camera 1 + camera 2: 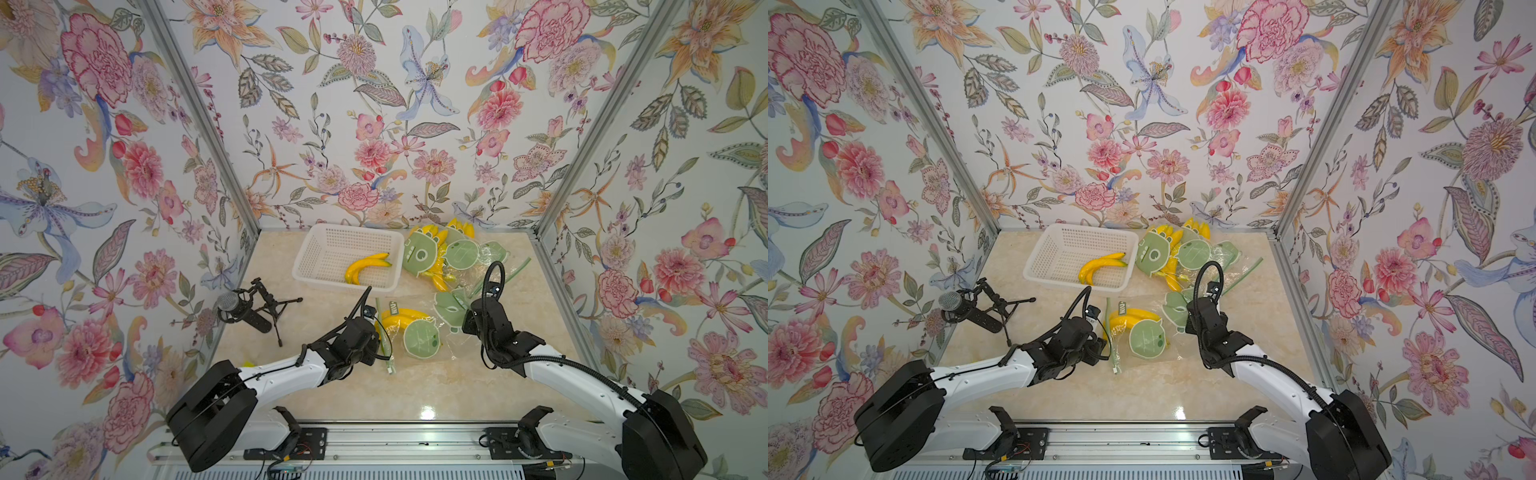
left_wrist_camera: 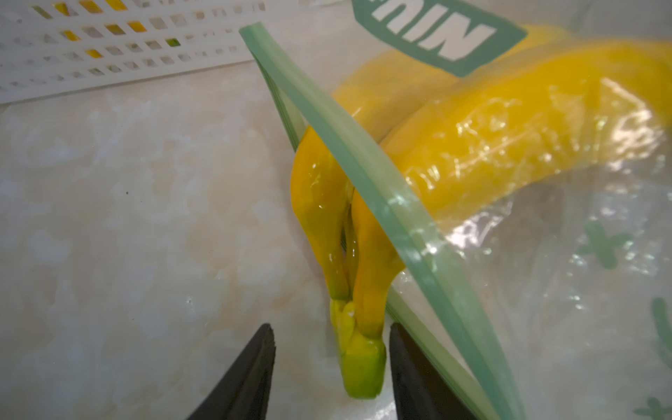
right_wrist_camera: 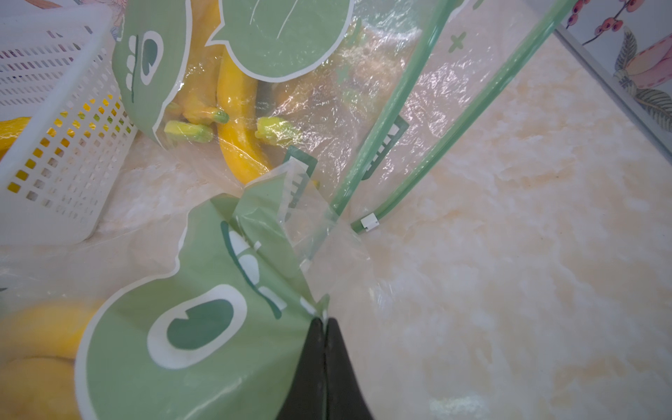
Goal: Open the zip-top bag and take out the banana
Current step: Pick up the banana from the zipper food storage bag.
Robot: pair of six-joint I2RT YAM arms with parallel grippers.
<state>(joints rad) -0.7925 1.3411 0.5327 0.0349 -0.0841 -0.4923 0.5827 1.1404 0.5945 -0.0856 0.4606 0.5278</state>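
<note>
Midway across the worktop point(image 1: 374, 390), the spread left gripper point(image 2: 331, 326) is straddling the banana point(image 2: 320, 196) stem, the right gripper point(image 3: 324, 322) pinching the zip-top bag point(image 3: 203, 363); closing and pulling probably comes next.

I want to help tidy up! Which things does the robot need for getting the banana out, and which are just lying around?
Needed:
zip-top bag, mouth open
banana, stem poking out
left tool, open around the stem
right tool, pinching the bag

Lying about:
white basket holding bananas
pile of other bags
microphone
</note>
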